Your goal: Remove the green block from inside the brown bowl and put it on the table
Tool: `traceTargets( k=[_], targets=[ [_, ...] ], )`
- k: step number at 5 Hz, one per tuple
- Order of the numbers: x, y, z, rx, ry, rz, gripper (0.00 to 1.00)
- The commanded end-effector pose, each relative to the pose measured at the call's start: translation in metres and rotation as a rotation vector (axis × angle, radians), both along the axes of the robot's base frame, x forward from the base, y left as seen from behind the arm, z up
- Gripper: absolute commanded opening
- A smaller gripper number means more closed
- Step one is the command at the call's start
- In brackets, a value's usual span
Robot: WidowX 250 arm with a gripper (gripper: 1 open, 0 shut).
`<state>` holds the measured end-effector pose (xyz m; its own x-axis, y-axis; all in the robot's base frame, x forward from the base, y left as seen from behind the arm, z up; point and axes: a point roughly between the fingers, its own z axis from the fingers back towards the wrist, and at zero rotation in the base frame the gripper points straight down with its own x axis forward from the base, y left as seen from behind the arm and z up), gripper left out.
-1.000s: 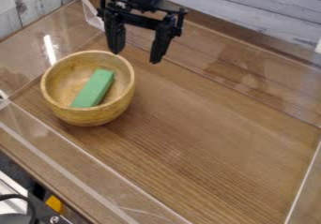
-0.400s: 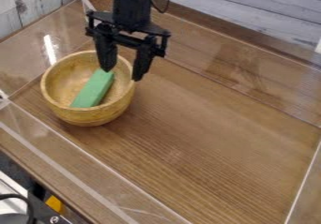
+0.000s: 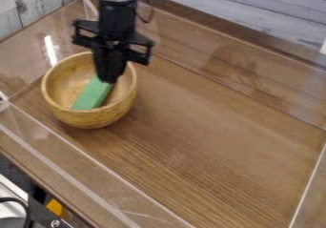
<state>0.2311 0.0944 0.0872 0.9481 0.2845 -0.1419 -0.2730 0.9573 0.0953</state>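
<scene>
The brown bowl (image 3: 59, 105) stands on the left part of the table (image 3: 216, 127). Inside it the green block (image 3: 91, 95) lies slanted against the bowl's inner wall. My gripper (image 3: 112, 75) points straight down into the bowl from above. Its black fingers are drawn close together over the block's far upper end, which they hide. The jaws look closed onto that end. The block still rests in the bowl.
Clear acrylic walls edge the tabletop, one along the near side (image 3: 140, 198) and one at the left (image 3: 32, 27). A white plank wall (image 3: 254, 8) runs behind the table. Bare wood-grain surface lies to the right of the bowl.
The gripper moved left and down from behind the bowl into it. Its fingers went from wide apart to narrow over the block's far end.
</scene>
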Motion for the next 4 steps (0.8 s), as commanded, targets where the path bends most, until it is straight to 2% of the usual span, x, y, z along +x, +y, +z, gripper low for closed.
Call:
traceTargets(
  k=[1,2,3,4],
  targets=[
    [-0.004,0.023,-0.004,0.022,-0.023,-0.058,0.0],
    [-0.006,0.029,-0.018,0.02,-0.028,-0.055,0.0],
    [-0.006,0.028,-0.029,0.014,-0.034,-0.052,1.0],
    [-0.007,0.031,-0.029,0.013,-0.037,-0.023,1.0]
  ],
)
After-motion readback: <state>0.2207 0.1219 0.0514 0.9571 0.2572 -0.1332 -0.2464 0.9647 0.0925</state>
